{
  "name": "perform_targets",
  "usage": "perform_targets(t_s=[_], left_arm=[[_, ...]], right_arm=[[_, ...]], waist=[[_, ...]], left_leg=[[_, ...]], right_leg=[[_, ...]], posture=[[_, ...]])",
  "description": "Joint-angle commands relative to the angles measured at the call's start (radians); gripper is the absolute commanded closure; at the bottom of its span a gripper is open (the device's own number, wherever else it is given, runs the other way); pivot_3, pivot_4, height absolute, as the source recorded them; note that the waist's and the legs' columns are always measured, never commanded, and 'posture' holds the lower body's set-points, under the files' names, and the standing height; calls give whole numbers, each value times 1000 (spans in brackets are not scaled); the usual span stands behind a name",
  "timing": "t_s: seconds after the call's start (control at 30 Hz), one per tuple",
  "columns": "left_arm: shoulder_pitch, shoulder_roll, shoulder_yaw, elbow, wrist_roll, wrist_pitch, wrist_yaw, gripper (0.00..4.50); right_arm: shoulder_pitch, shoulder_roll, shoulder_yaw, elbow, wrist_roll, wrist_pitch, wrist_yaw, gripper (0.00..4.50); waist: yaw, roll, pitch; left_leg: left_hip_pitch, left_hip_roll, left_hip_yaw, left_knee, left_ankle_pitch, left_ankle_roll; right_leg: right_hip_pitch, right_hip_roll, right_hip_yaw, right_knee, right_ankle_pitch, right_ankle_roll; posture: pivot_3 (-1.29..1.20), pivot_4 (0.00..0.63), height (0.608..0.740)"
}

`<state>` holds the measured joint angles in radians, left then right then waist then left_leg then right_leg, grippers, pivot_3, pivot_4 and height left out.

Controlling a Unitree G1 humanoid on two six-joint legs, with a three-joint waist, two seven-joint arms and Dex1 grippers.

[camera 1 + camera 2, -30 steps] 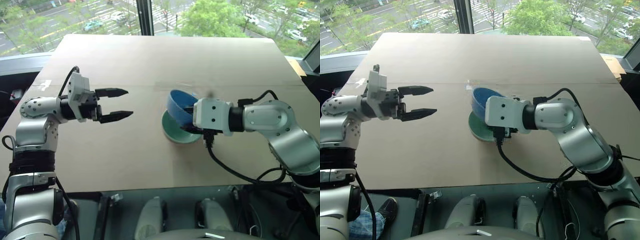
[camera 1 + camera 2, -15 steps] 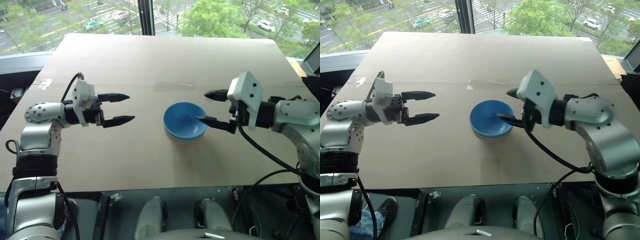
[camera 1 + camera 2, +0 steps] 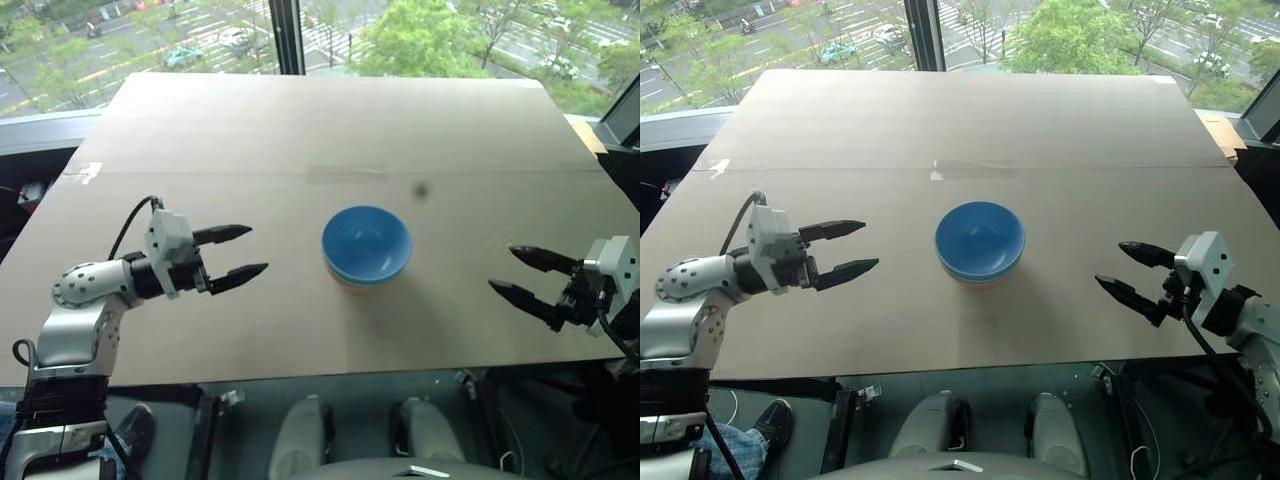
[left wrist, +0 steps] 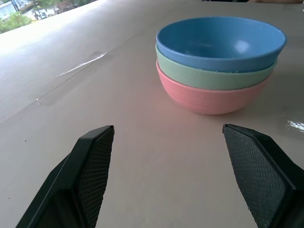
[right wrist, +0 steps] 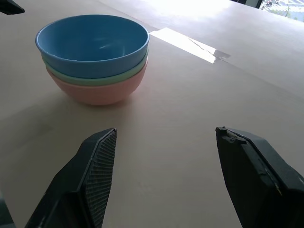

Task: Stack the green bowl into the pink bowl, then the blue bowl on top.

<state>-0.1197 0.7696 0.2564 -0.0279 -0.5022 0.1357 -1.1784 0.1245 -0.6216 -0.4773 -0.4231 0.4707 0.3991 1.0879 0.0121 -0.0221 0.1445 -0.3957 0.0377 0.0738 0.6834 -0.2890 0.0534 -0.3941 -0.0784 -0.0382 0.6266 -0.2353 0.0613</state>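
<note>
Three bowls stand nested upright in the middle of the brown table (image 3: 300, 130). The blue bowl (image 3: 367, 241) is on top, the green bowl (image 4: 213, 76) sits under it, and the pink bowl (image 4: 209, 97) is at the bottom on the table. To the left of the stack my left gripper (image 3: 240, 256) is open and empty, pointing toward it. Well to the right, near the table's front edge, my right gripper (image 3: 522, 275) is also open and empty, pointing at the stack.
A strip of clear tape (image 3: 965, 166) lies on the table beyond the bowls. Past the table's far edge is a window with a dark post (image 3: 288, 35). A small cardboard piece (image 3: 1215, 130) lies at the far right edge.
My right gripper let go of the blue bowl, which now rests level in the stack, and drew far back to the right and down. My left gripper sank and pulled back a little.
</note>
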Motion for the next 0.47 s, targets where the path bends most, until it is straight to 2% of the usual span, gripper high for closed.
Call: perform_targets(t_s=[0.03,0.47], left_arm=[[48,-18,48,-85,-28,13,54,643],[198,-54,96,-205,-43,20,146,643]], right_arm=[[29,-9,-44,40,32,-89,21,1009],[65,-49,-24,113,76,-167,45,1009]], waist=[[1,0,0],[2,0,-1]], left_leg=[[0,0,0,0,0,0],[1,0,0,0,0,0]], right_leg=[[0,0,0,0,0,0],[1,-1,1,-1,0,0]], posture=[[0,150,738],[0,150,738]])
